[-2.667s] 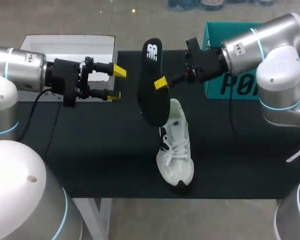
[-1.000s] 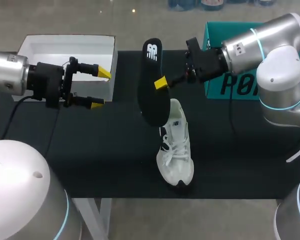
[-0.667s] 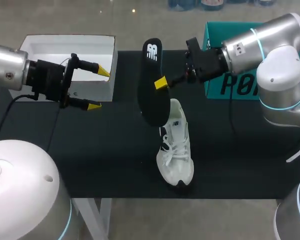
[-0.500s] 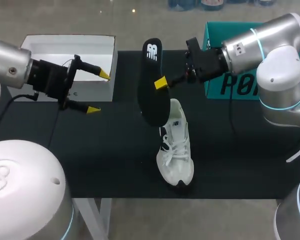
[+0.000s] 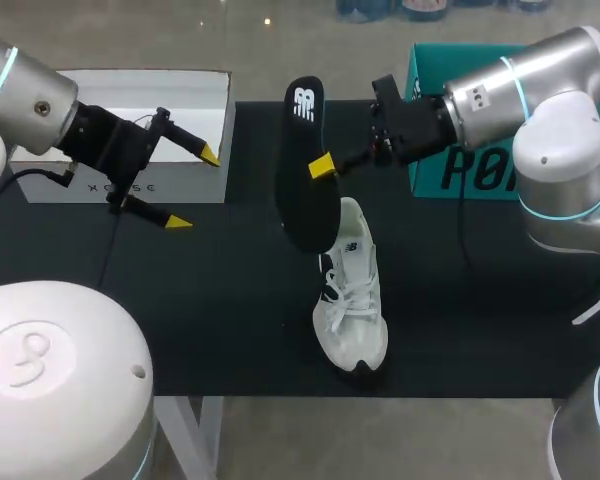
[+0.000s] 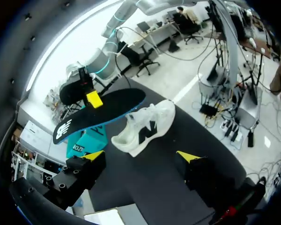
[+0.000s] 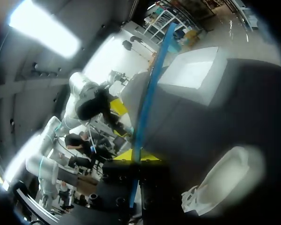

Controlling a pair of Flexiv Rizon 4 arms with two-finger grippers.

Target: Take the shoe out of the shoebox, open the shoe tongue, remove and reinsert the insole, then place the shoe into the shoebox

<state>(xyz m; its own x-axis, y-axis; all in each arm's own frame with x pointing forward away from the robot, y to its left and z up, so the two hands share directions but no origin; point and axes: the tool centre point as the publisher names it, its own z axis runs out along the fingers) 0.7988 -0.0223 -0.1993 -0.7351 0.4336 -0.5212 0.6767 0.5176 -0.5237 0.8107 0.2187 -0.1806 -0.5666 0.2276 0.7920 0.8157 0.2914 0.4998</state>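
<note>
The right gripper [image 5: 322, 166] was clamped on the black insole [image 5: 302, 205], holding it up over the heel of the white sneaker [image 5: 352, 300], which lay on the black table [image 5: 180, 310] with its toe toward the robot. By the white shoebox [image 5: 130, 80], the left gripper [image 5: 194, 188] hung with its fingers spread wide, nothing between them. A teal box [image 5: 460, 170] stood behind the right arm.

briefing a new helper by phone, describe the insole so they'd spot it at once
Start at the black table, then the white shoe near its middle. By the shoe's open end the right pincer holds the insole in the air: long, flat and black with a white logo and blue edge, unlike the white shoe.
</note>
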